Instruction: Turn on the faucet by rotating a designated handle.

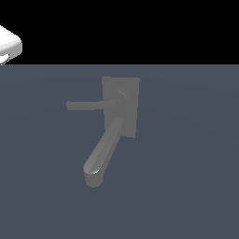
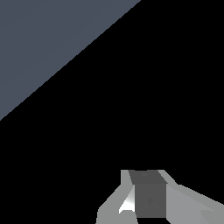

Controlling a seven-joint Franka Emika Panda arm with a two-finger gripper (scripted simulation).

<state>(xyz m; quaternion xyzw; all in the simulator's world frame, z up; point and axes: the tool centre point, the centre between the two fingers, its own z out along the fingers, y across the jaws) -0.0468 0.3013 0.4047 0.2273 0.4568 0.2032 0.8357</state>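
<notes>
- A white rounded part of the arm (image 1: 9, 45) is peeking in at about ten o'clock in the exterior view, well apart from the fixture; judging by that gap, the reach toward the fixture is not yet begun.
- The handle (image 1: 86, 105) is lying as a thin, straight grey bar with a squared end, pointing toward nine o'clock from its round hub (image 1: 120, 99). It is sticking out free of everything else, which is probably why it is the part meant to be pushed round.
- The faucet (image 1: 116, 121) is sitting near the middle of the blue-grey table (image 1: 196, 186), matte grey all over, with a flat rectangular back plate (image 1: 130, 86) behind the hub.
- The spout (image 1: 103, 151) is running thick and rounded toward seven o'clock, its tip turning downward, so it is reading as clearly stouter than the handle.
- In the wrist view the pincer (image 2: 148, 197) is showing only as grey finger shapes around a darker block, facing mostly black with a wedge of table; it seems to be gripping nothing, but whether it is released or clenched I cannot tell.
</notes>
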